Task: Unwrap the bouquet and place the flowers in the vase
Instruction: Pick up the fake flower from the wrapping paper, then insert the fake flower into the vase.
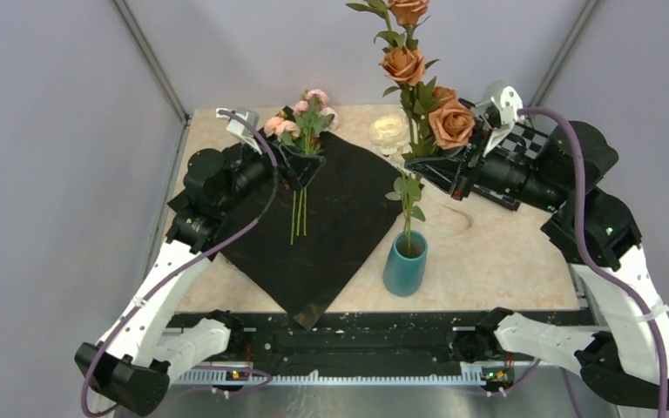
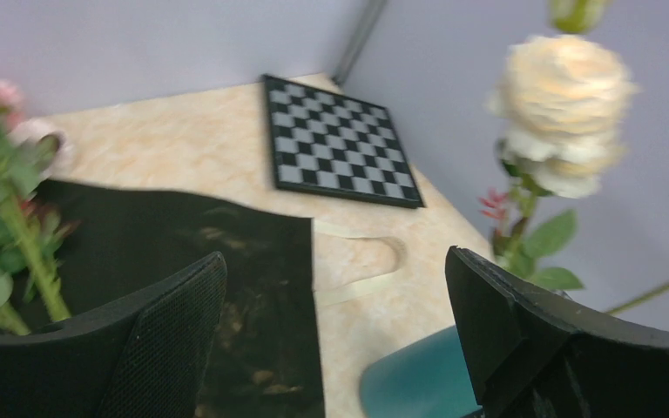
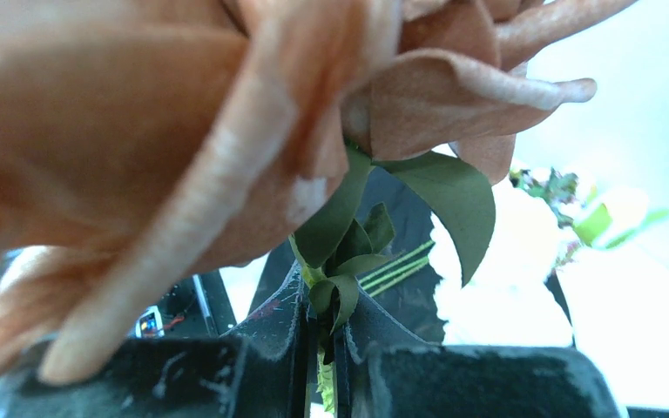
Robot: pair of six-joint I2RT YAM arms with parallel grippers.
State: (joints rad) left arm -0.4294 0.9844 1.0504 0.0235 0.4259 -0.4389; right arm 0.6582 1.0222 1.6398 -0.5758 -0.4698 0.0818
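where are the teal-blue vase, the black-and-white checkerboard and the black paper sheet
small teal-blue cylindrical vase (image 1: 403, 272): top external view, outer wall
black-and-white checkerboard (image 2: 340, 144): left wrist view, middle of the board
glossy black paper sheet (image 1: 335, 218): top external view, bare middle

Plain lavender-grey walls (image 1: 52, 174); beige marbled tabletop (image 1: 505, 261); metal corner posts (image 1: 152, 61).

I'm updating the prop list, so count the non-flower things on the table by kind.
Teal vase: 1
Black paper sheet: 1
Checkerboard: 1
Cream ribbon: 1
Total: 4
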